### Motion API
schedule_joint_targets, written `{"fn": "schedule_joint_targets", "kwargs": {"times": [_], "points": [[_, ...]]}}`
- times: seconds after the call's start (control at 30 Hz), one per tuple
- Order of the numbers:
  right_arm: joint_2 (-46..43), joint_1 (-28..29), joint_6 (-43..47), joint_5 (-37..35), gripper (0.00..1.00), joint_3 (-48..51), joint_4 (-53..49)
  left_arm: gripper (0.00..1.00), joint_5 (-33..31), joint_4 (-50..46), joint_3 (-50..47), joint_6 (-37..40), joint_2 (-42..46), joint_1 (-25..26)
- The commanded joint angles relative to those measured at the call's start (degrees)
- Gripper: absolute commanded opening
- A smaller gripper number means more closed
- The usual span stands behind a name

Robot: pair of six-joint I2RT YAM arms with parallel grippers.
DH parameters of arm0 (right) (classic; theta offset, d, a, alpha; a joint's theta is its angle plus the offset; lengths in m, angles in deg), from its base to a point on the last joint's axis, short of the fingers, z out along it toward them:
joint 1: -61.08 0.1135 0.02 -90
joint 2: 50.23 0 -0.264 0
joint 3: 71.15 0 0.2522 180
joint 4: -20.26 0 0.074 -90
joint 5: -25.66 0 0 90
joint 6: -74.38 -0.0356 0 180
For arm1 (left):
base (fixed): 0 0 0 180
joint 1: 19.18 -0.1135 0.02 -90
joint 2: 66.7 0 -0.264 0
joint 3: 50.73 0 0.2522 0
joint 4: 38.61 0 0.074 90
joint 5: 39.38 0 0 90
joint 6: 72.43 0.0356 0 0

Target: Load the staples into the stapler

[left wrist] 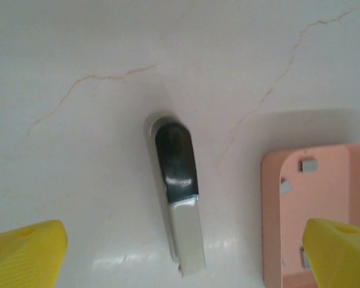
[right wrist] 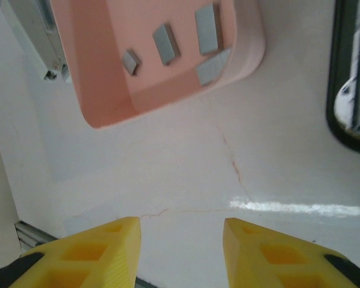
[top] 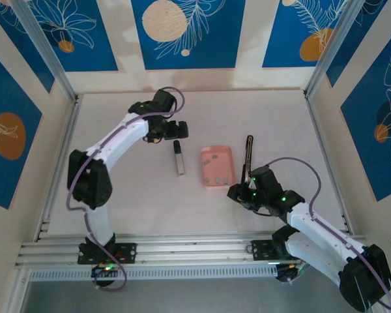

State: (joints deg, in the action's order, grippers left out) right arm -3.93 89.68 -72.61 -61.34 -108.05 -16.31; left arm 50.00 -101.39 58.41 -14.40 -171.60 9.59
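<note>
We see two staplers: a closed silver-grey one with a black end lies just left of the pink tray [top: 216,158], and an open black one [top: 249,153] just right. Staples [right wrist: 167,43] lie in the tray. The left gripper [top: 176,130], left of the tray, gapes wide and empty. The right gripper [right wrist: 181,246], near the tray's front, has its jaws parted and grasps nothing.

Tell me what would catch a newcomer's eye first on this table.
The pink tray in the middle of the table, with small grey staples lying in it, stands out most. Left of it lies a closed silver-grey stapler with a black end, by the open left pincer; right of it a slim, open black stapler, near the right pincer.
</note>
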Motion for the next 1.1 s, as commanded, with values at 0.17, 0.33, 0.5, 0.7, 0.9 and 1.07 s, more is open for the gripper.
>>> {"fn": "schedule_joint_targets", "kwargs": {"times": [0.17, 0.33, 0.5, 0.7, 0.9, 1.07], "points": [[4.86, -7.04, 10.87, 0.49, 0.46, -9.10, -11.28, 1.00, -0.92, 15.35, -21.58, 0.59, 15.54, -0.14], [13.64, -10.90, 17.28, -1.54, 0.48, -17.02, -15.77, 1.00, -0.49, 22.09, -32.38, 1.20, 22.54, -0.43], [25.43, -12.21, 22.33, -6.30, 0.49, -26.87, -21.02, 1.00, 4.20, 31.19, -42.71, 3.03, 29.17, -0.41], [40.06, -13.03, 27.48, -14.24, 0.52, -38.94, -25.93, 1.00, 1.28, 38.80, -54.18, 2.16, 37.67, -0.46], [52.54, -15.88, 31.09, -18.46, 0.54, -49.15, -27.81, 1.00, -2.00, 42.20, -59.47, 3.69, 42.64, -0.61], [59.43, -16.86, 33.02, -19.10, 0.54, -55.81, -28.14, 1.00, 1.69, 46.96, -62.28, 5.06, 42.61, -0.64]]}}
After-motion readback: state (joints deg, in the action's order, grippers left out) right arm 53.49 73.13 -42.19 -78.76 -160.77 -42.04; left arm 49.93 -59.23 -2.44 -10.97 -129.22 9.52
